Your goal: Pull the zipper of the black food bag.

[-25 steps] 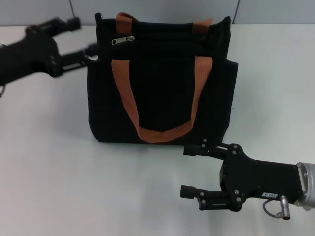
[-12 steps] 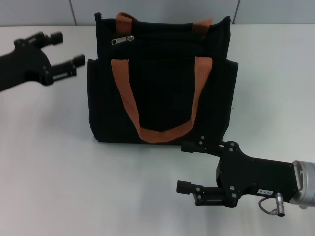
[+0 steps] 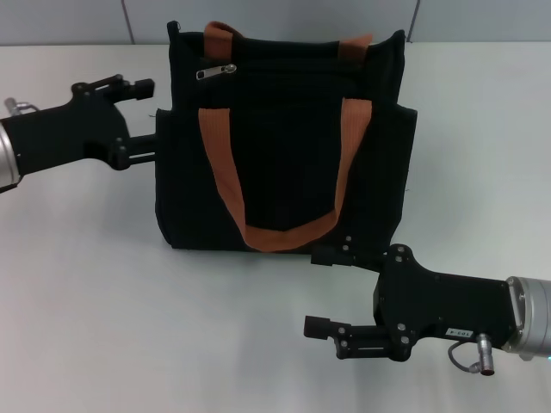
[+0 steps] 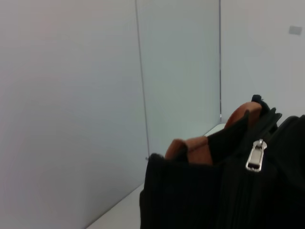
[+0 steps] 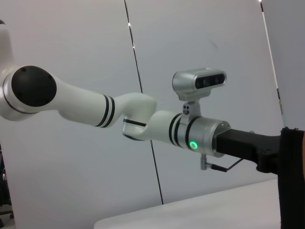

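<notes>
So, small silver metal zipper pull tab (image 3: pixel 216 71) sitting at the left end of the zip line, up near the top-left corner of the boxy black fabric food bag (image 3: pixel 284 142) with orange-brown webbing handles (image 3: pixel 225 176), standing upright on the white table (image 3: pixel 103 284). Not touched by anything. Left wrist view catches that same tab (image 4: pixel 255 155) hanging close by. Left gripper (image 3: pixel 146 116), fingers apart, now pressed right up against the bag's left side wall, just below tab level; half a second ago higher up. Right gripper (image 3: pixel 318 292), jaws spread too, low in front of the bag's bottom edge, nudged slightly left and closer to the bag than before.
</notes>
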You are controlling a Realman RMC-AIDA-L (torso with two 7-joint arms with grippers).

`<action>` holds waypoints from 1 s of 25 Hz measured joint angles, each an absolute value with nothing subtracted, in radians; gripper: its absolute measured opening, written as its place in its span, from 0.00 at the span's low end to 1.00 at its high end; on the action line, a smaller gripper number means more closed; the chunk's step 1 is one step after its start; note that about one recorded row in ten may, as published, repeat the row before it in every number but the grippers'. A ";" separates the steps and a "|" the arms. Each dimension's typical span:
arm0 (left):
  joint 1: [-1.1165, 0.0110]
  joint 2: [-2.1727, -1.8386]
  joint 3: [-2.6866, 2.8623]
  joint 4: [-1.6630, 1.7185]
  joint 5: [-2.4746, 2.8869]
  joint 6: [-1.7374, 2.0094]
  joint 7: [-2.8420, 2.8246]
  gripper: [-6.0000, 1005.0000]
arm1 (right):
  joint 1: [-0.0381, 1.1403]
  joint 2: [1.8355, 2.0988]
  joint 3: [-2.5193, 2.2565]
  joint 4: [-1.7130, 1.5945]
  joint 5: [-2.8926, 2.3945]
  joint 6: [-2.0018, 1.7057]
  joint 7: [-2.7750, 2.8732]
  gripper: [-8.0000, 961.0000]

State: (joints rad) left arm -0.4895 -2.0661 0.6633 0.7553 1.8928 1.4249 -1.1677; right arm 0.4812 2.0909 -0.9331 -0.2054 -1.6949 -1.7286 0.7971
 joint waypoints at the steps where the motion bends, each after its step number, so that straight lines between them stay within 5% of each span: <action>1: -0.506 -2.068 0.685 0.754 1.893 1.417 -1.167 0.81 | 0.482 2.091 -0.934 -0.205 -1.695 -1.729 0.797 0.86; 25: -0.527 -2.069 0.735 0.686 1.792 1.354 -1.163 0.80 | 0.488 2.091 -0.925 -0.166 -1.684 -1.719 0.757 0.86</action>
State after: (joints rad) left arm -0.5271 -2.0689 0.7351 0.6856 1.7922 1.3538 -1.1630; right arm 0.4884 2.0908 -0.9249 -0.1660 -1.6841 -1.7187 0.7567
